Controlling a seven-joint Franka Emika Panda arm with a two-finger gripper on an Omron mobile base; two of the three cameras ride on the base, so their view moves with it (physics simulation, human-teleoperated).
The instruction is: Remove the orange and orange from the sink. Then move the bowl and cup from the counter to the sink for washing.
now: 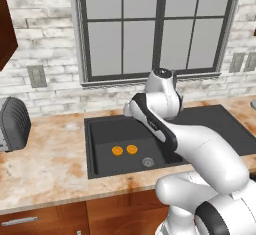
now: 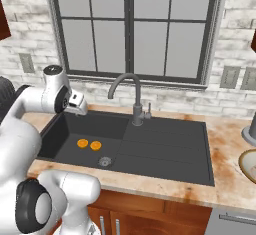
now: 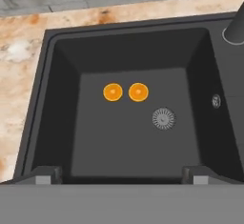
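Two oranges lie on the floor of the sink (image 3: 62,70). The left orange (image 3: 113,92) and the right orange (image 3: 138,92) sit side by side, near each other but not touching. Each one is round and bright, with a paler middle. The round metal drain (image 3: 163,118) is on the sink floor too, just past the right orange and a bit nearer the front of the sink.

The sink is black and deep, with a flat ribbed drainboard (image 2: 170,146) joined to its right side. A dark curved faucet (image 2: 131,94) stands at the back of the sink, where the basin meets the drainboard.

The gripper (image 3: 119,174) hangs above the sink, over its front edge, looking down at the oranges. Its two fingers are spread far apart and nothing is between them. It is not touching the oranges or the sink.

The counter (image 1: 45,164) goes all around the sink. It is beige stone with rusty patches. Far to the right of the sink, at the edge of the right base view, part of the bowl (image 2: 248,165) rests on the counter. To the left of the sink, a dark ribbed toaster (image 1: 12,124) stands on the counter. Behind the sink are a white brick wall and a big window (image 2: 132,29).
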